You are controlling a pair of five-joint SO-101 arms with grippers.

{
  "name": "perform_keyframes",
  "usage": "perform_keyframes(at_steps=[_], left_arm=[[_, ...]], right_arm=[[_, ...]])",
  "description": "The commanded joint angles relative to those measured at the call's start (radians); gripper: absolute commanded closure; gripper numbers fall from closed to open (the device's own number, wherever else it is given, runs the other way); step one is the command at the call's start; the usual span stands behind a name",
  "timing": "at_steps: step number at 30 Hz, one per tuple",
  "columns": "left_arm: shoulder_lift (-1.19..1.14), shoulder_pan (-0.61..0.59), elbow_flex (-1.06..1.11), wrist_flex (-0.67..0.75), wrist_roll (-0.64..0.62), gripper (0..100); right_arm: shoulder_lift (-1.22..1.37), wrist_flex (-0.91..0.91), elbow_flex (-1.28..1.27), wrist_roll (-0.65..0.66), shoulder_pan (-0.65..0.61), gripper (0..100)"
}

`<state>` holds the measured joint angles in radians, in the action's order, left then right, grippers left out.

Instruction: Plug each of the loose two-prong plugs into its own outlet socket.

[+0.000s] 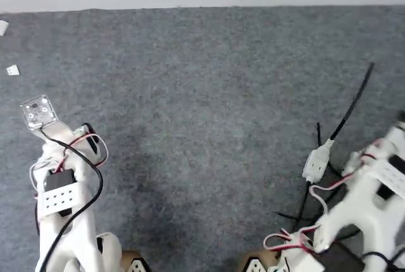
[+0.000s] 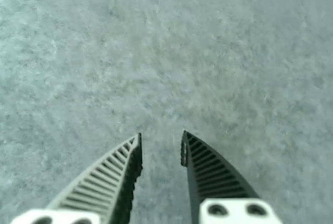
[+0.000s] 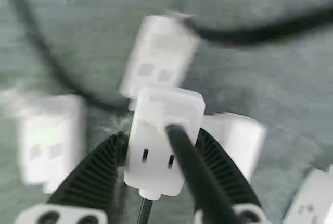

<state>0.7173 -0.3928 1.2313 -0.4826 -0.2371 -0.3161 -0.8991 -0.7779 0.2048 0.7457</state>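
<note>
Outlet socket block (image 3: 151, 130), two slots showing, is clamped in the right gripper (image 3: 161, 139). A second white connector (image 3: 161, 57) on a black cable (image 3: 250, 34) lies just beyond, roughly in line. The left gripper (image 2: 161, 135) is parted over carpet (image 2: 208, 52), judged farther off.

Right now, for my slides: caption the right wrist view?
Right gripper clamps a white outlet block among black cables.

Soft, even light — faint shadows
</note>
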Motion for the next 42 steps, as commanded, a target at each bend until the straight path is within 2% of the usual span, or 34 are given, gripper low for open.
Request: perform_keyframes(at_steps=[1,5,7,11,20,25,30,36,42], left_arm=[[0.014,0.060,0.015,0.026,0.034,88],[0.014,0.077,0.015,-0.015,0.035,83],[0.015,0.077,0.012,-0.051,0.028,76],[0.015,0.077,0.010,-0.064,0.028,69],[0.048,0.078,0.019,-0.074,0.034,69],[0.273,0.098,0.125,-0.117,0.037,69],[0.582,0.098,0.278,-0.133,0.034,69],[0.822,0.097,0.334,-0.345,0.100,69],[1.003,0.097,0.387,-0.482,0.149,69]], right_arm=[[0.022,0.038,0.008,0.023,0.073,88.5],[0.021,0.033,0.014,0.124,0.070,72.3],[-0.010,-0.008,0.034,0.140,0.058,70.8],[-0.110,-0.157,0.107,0.117,0.039,75.4],[-0.441,-0.348,0.064,0.025,-0.050,90.9],[-0.645,-0.288,-0.140,0.029,-0.136,95.4],[-0.842,-0.174,-0.344,0.032,-0.147,95.4],[-1.026,-0.130,-0.577,0.121,-0.183,95.4],[-1.222,-0.130,-0.784,0.112,-0.259,95.4]])
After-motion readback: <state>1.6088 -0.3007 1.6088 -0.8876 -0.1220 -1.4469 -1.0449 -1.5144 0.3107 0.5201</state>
